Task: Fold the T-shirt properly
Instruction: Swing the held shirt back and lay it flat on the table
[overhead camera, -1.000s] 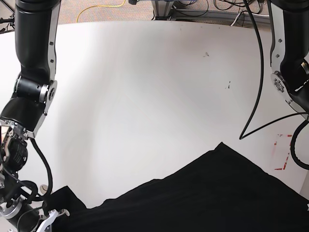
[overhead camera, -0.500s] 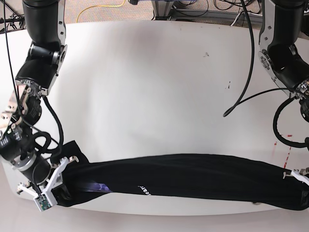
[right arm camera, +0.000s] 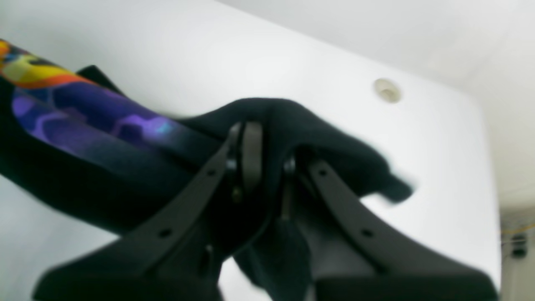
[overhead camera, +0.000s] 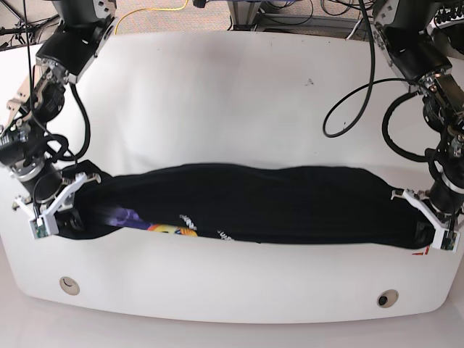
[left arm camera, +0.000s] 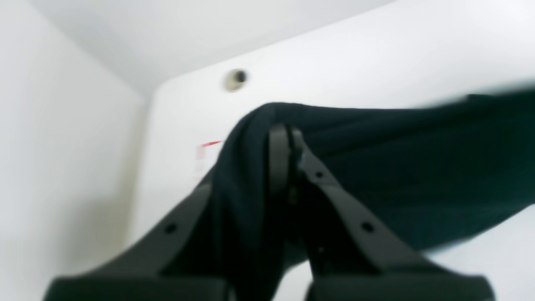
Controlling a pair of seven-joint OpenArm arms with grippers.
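Base view shows you the large black soft cloth T-shirt point(overhead camera: 275, 203) stretched as a long bundle across the white table point(overhead camera: 217, 94), orange and purple print peeking underneath; left gripper point(overhead camera: 428, 217) and right gripper point(overhead camera: 61, 199) each clamp an end.

Black arms point(overhead camera: 69, 43), looping black cables point(overhead camera: 355, 87), white-framed tools

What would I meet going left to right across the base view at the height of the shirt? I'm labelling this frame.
Right gripper, shut on the cloth → colourful print → the T-shirt stretched between the arms → left gripper, shut on the other end.
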